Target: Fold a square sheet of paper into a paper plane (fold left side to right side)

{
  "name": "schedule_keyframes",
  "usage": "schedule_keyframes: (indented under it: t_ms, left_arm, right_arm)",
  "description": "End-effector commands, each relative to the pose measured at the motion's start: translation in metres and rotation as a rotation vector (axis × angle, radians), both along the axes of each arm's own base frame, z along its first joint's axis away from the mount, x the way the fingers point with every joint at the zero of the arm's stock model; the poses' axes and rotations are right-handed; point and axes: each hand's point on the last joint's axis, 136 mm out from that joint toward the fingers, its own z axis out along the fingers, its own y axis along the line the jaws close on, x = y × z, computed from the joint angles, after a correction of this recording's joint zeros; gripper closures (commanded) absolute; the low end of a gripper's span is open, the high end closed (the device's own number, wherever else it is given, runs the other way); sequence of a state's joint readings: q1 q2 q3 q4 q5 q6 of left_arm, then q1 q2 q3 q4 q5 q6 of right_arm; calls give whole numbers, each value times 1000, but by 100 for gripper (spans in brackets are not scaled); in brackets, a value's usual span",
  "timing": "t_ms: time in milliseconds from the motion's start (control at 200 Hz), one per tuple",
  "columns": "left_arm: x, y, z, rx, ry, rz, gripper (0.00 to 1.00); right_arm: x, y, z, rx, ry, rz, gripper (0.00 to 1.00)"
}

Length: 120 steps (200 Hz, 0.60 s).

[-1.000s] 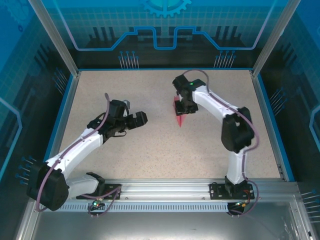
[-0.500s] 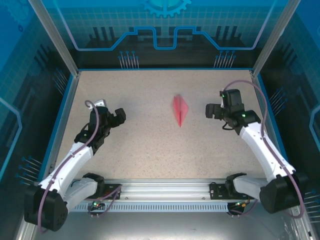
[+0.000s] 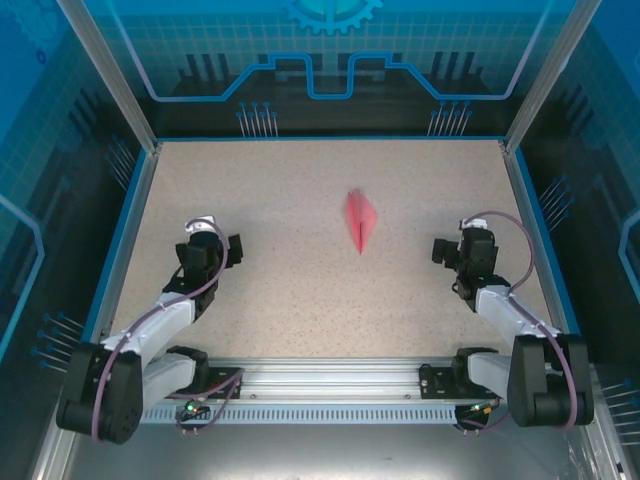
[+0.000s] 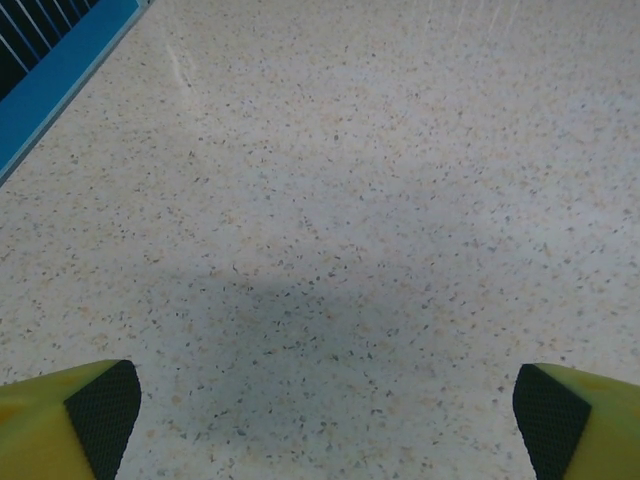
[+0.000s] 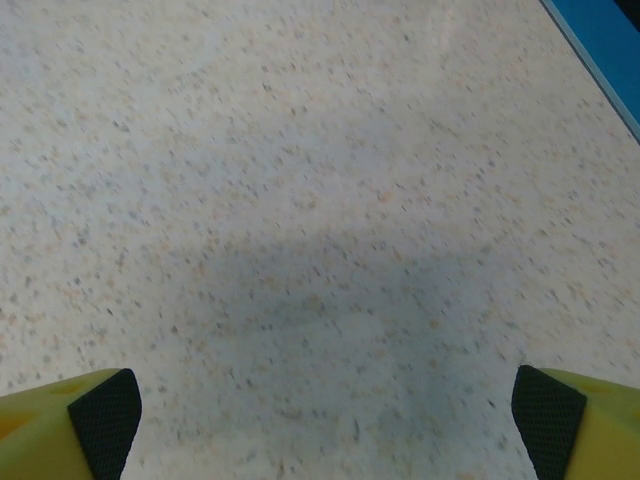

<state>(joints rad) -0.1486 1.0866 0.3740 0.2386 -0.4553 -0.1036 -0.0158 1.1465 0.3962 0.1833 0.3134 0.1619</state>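
Speckled desk (image 3: 300,290) is carrying the paper plane (image 3: 360,222), its long axis running near-to-far. Right pincer (image 3: 445,250), spread and empty, is sitting nearer it than the spread left pincer (image 3: 228,247).

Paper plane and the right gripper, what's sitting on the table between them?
Nothing: the top external view shows bare speckled table from the paper plane to the right gripper.

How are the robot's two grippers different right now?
The left gripper sits to the left of the paper plane; the right gripper sits to its right. The right gripper is nearer the plane than the left gripper. The blue edge runs past the left gripper's left side, but past the right gripper's right side. Both are open, hold nothing and hang over the speckled table.
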Motion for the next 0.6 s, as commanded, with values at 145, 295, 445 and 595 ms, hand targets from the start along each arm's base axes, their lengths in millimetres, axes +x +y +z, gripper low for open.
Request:
schedule_keyframes:
  t_ms: [145,295,445,595]
  left_arm:
    - [26,-11,11,3,-154,-119,1]
    - [36,-15,15,-46,-199,-180,1]
    - [45,-11,12,-100,-225,-191,1]
    - [56,-11,-5,-106,-212,-202,1]
  right_arm:
    - [43,14,36,9,-259,108,1]
    - [59,37,33,25,-256,218,1]
    - [74,62,10,-39,-236,311,1]
    - [73,66,10,-31,-237,334,1]
